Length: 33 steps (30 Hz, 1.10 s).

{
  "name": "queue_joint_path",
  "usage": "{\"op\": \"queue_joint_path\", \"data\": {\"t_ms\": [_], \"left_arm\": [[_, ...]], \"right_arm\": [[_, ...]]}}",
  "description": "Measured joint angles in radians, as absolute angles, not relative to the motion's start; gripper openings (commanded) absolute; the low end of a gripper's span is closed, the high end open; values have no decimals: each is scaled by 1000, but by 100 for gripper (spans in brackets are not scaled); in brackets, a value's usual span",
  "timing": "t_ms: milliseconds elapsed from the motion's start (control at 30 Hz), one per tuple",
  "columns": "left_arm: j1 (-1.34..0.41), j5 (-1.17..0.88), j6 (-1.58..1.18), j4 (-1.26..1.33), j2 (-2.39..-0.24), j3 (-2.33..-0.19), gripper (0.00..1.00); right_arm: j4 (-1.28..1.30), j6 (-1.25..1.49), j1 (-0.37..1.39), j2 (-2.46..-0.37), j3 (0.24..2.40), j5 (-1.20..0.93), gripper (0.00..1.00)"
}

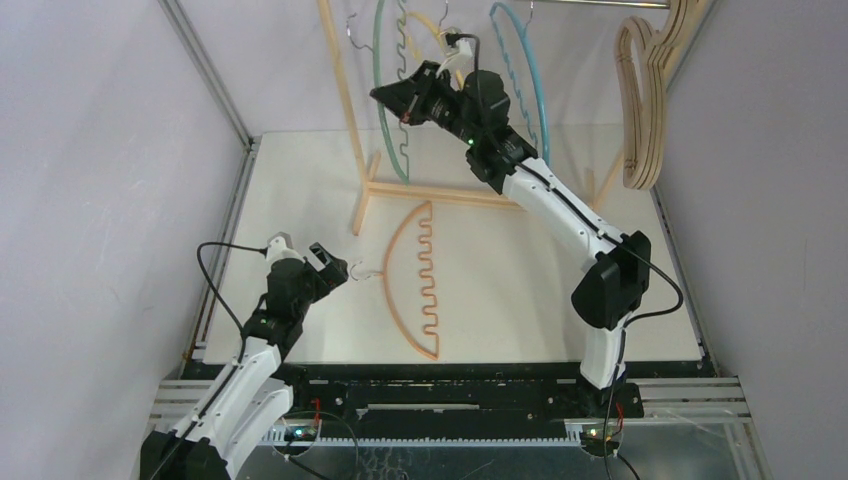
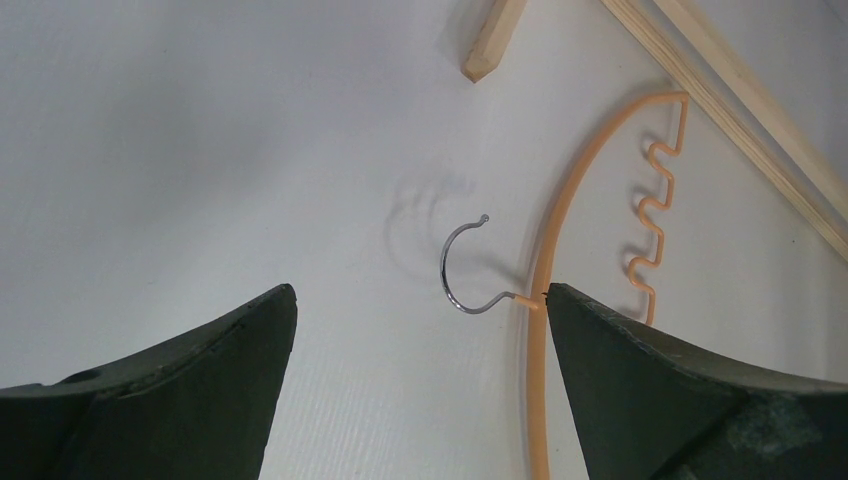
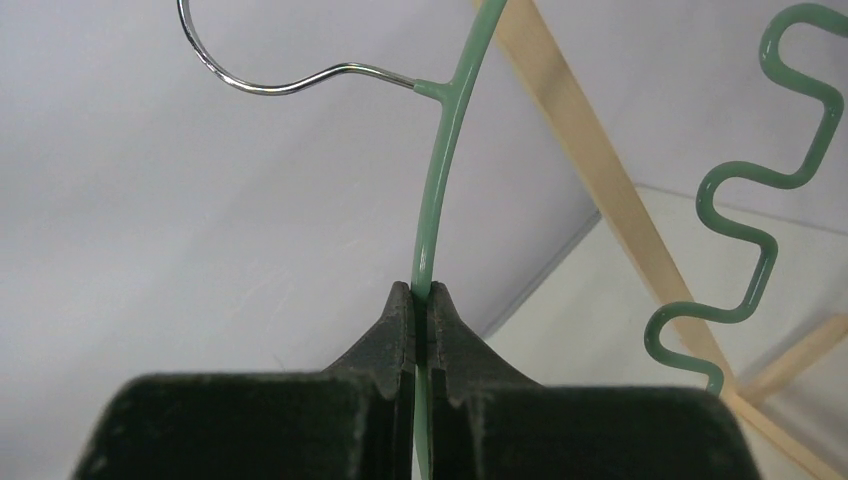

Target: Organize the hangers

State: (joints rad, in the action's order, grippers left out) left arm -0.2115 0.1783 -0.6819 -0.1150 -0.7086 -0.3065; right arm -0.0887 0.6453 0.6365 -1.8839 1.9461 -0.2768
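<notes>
the left arm [image 1: 250, 350] rises from the near left corner of the table [image 1: 500, 300], bent at the elbow, its wrist turned to the right. the left gripper [image 1: 338, 268] hangs low over the left half of the table, jaws spread wide with nothing between them. the right arm [image 1: 560, 200] climbs from the near right corner, folds at the elbow and stretches toward the far edge, raised high. the right gripper [image 3: 422, 300] points left, jaws pinched tight on the green hanger [image 3: 447, 130].
</notes>
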Motion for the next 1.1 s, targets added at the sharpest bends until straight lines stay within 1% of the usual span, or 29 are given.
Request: {"op": "queue_joint_path", "data": {"t_ms": [267,900,1100], "left_arm": [[-212,178,-682,-115,-727,-307,99],[-209,179,-682,-115,-756,-307,99],[-206,179,-682,-115,-758,-307,100]], "right_arm": [[-188,710,595,-1884,1947,-287,0],[-299,855,549,-1877,1897,-131,0],[-347,898,525,-1856,1850,-136,0]]}}
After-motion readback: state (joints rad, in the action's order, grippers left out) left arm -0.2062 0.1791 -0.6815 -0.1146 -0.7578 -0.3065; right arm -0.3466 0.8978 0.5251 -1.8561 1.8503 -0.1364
